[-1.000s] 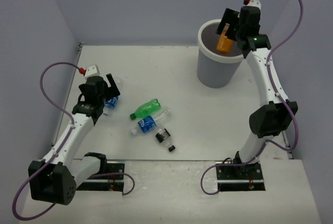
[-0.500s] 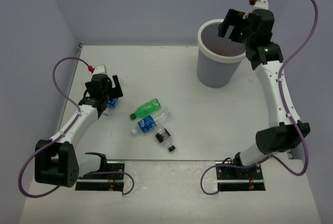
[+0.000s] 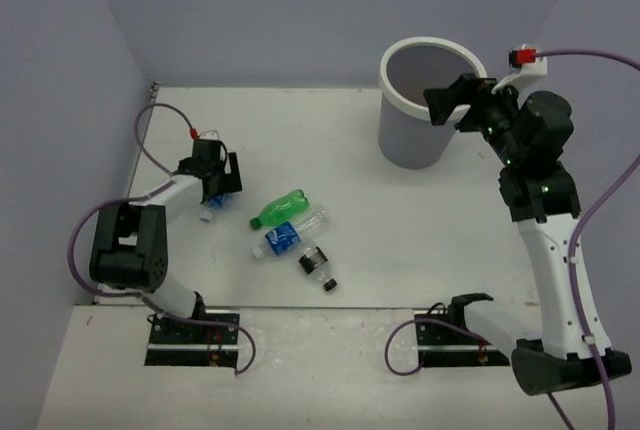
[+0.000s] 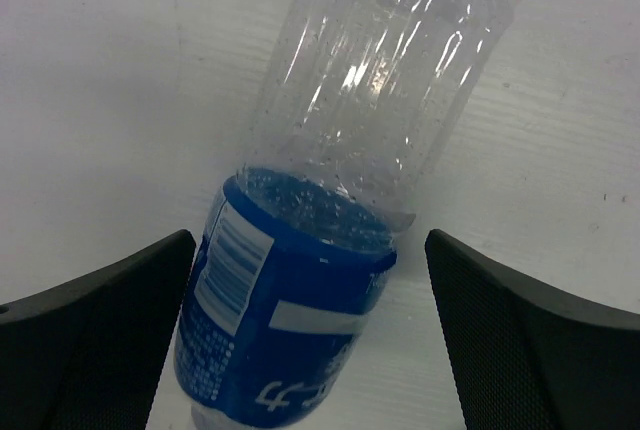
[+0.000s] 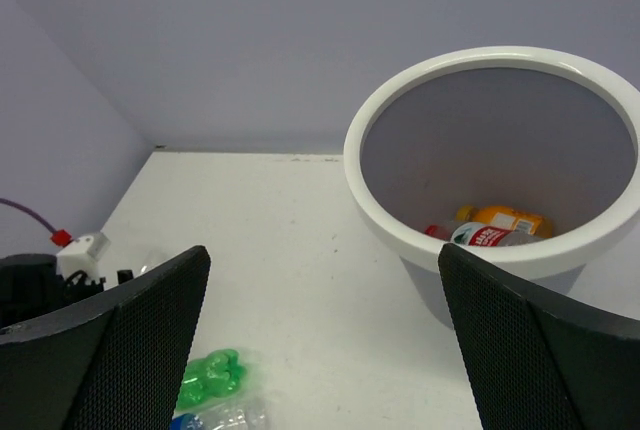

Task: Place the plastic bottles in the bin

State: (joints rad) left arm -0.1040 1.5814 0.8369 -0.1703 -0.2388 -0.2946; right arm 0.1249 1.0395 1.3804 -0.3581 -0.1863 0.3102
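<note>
the left end effector (image 3: 214,178) sat low at the left of the counter (image 3: 400,240), released, its fingers (image 4: 100,330) spread wide and gripping nothing. a clear blue-labelled bottle (image 4: 300,290) lay on its side between them, with a gap on each side. the right end effector (image 5: 325,280) hung just beside the near rim of the bin (image 3: 412,142), also released, with nothing between its fingers.

four bottles lay on the counter: the one at the left end effector, then, in a loose cluster near mid-counter, a green bottle (image 3: 278,209), a second clear blue-labelled bottle (image 3: 288,234) and a dark-labelled bottle (image 3: 316,264). down in the bin two showed, an orange bottle (image 5: 500,220) and a red-labelled bottle (image 5: 490,237) touching it; the rim hid the rest of the floor.
</note>
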